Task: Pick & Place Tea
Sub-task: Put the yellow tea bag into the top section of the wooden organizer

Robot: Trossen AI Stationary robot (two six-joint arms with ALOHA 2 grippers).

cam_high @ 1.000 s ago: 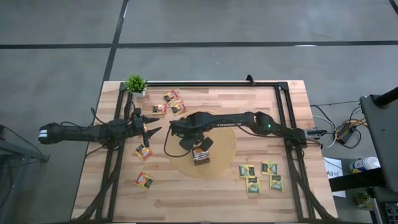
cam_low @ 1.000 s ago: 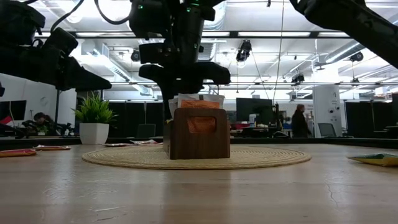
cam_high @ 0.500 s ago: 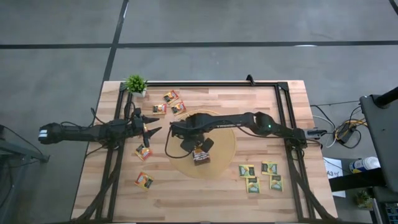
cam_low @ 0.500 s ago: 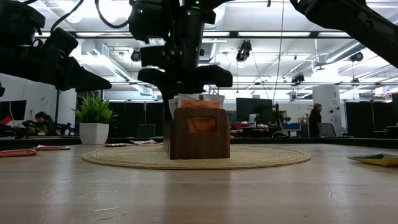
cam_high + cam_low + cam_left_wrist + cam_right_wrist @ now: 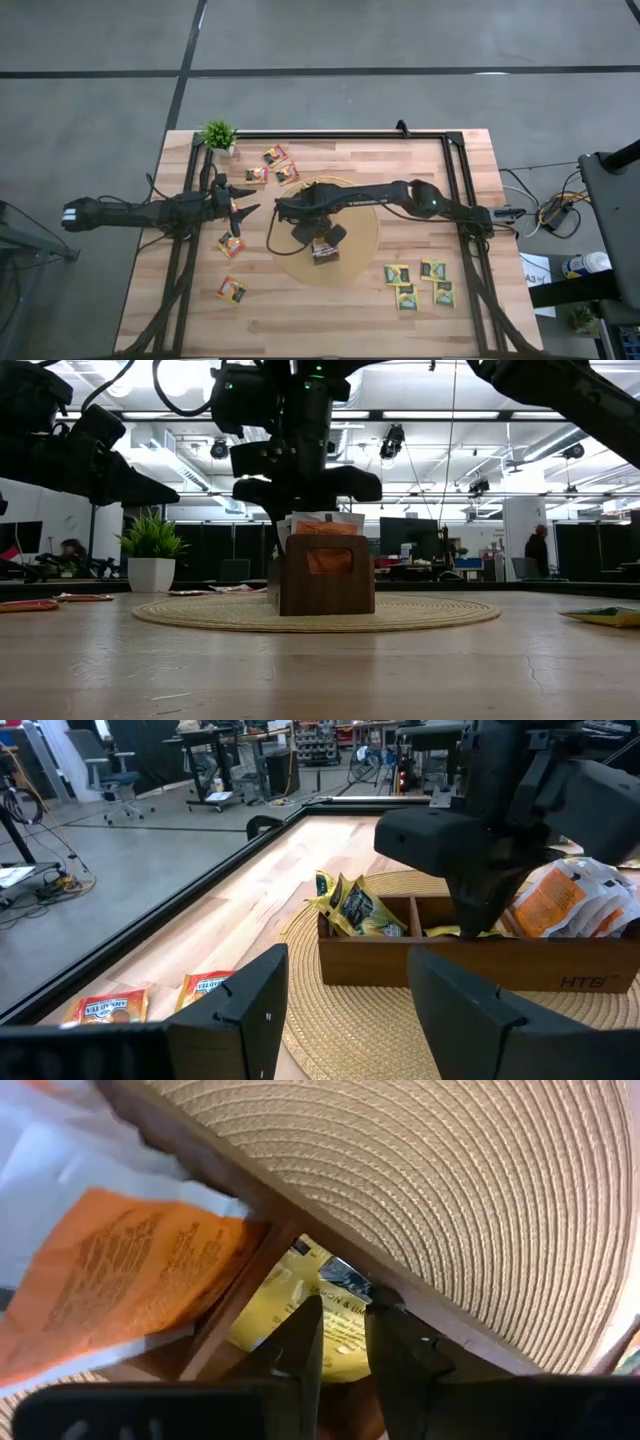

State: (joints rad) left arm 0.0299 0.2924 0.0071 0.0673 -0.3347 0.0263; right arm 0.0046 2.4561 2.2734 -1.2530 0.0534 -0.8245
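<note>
A narrow brown wooden box (image 5: 324, 250) stands on a round woven mat (image 5: 355, 255). Green-and-yellow sachets (image 5: 350, 910) fill one of its compartments and orange ones (image 5: 560, 905) another. My right gripper (image 5: 345, 1335) reaches down into the middle compartment, shut on a yellow sachet (image 5: 335, 1315). My left gripper (image 5: 345, 1010) is open and hovers left of the mat (image 5: 243, 204), touching nothing. Loose orange sachets (image 5: 275, 155) lie flat near the far edge, with more (image 5: 231, 243) at the left. Green-and-yellow sachets (image 5: 418, 283) lie flat at the right. My right gripper pinches the yellow sachet near its crimped silver edge (image 5: 345, 1277) between the two fingers (image 5: 300, 1345). It comes from above, pointing down into the box (image 5: 480, 910). The sachet stands inside the middle compartment; whether its lower end rests on the box floor is hidden.
A small potted plant (image 5: 218, 135) stands at the far left corner. Black frame rails (image 5: 455, 190) run along the table's far, left and right sides. Bare wood lies between the mat and the near edge (image 5: 320, 320). A person (image 5: 537, 550) walks in the room behind.
My right gripper has shifted slightly toward the table's right while over the box. The box has slid a little the same way on the mat. The left arm has kept still.
</note>
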